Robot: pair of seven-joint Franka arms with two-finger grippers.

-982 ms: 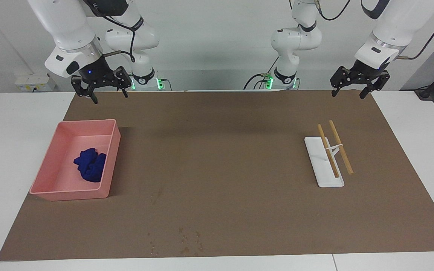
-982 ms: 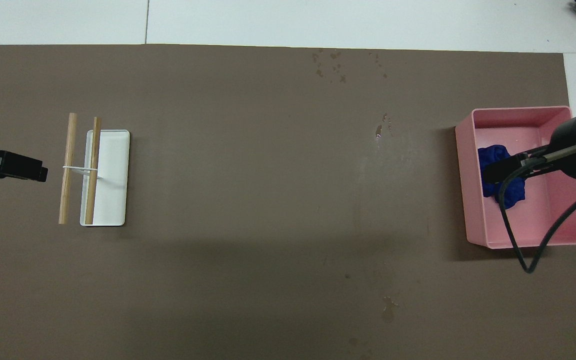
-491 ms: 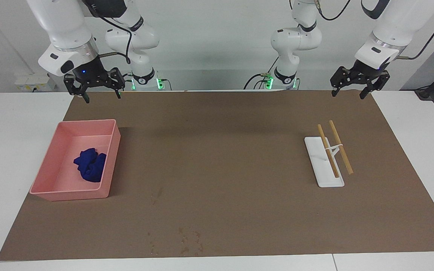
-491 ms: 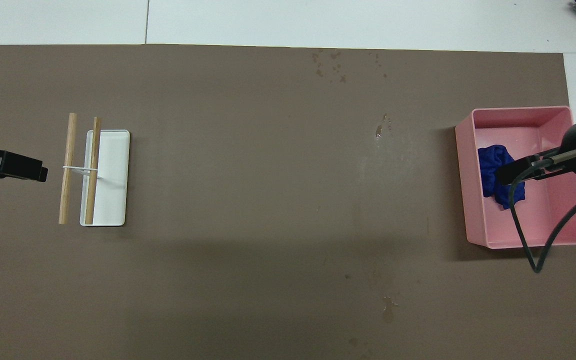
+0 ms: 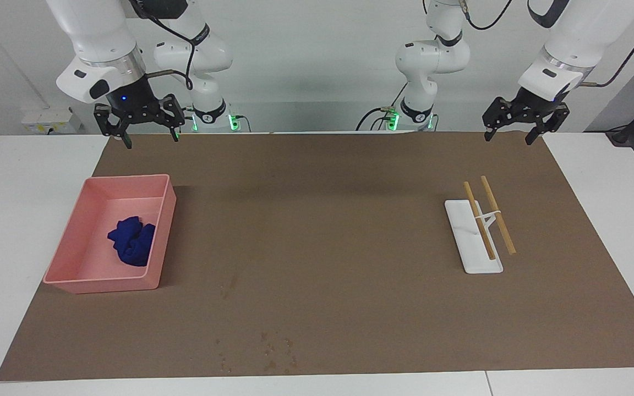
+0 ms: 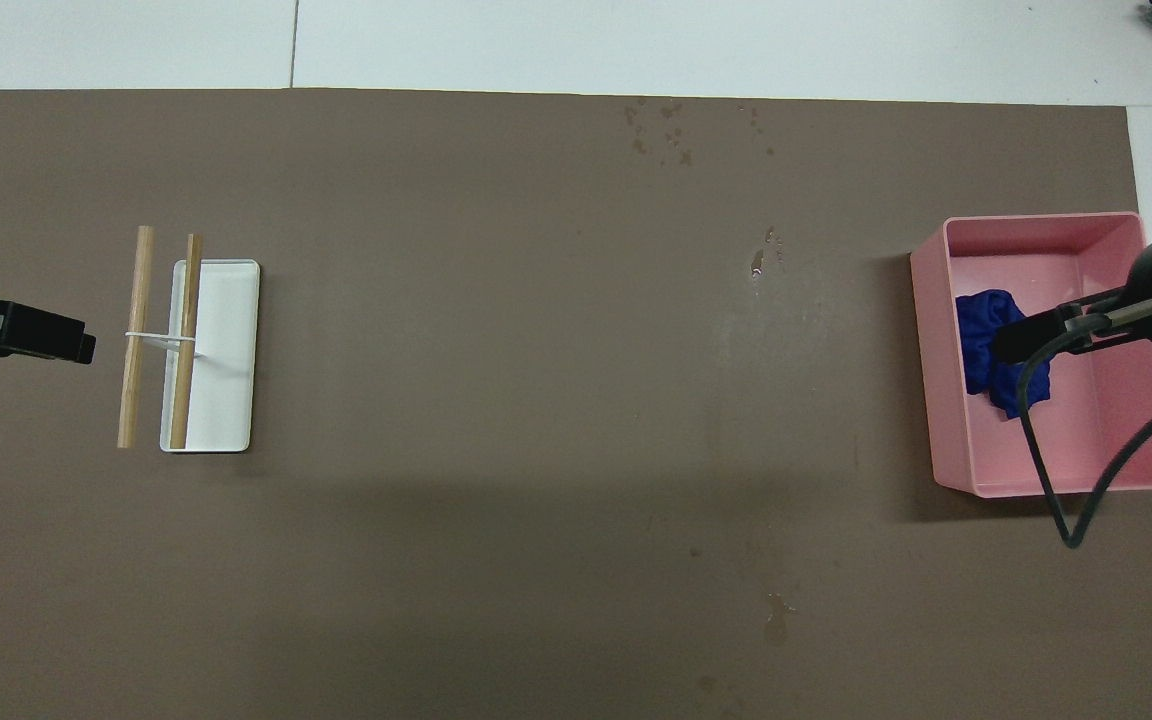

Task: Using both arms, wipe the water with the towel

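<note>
Towel is lying crumpled in the pink tray at the right arm's end of the brown mat, close to the tray's inner wall. Right gripper is hanging high over the pink tray, jaws spread, holding nothing. Left gripper is hovering likewise at the left arm's end, jaws apart and empty. Water drops are sitting by the mat's edge farthest from the robots. White rack with two wooden sticks is occupying the left arm's end; the mat's middle is bare.
</note>
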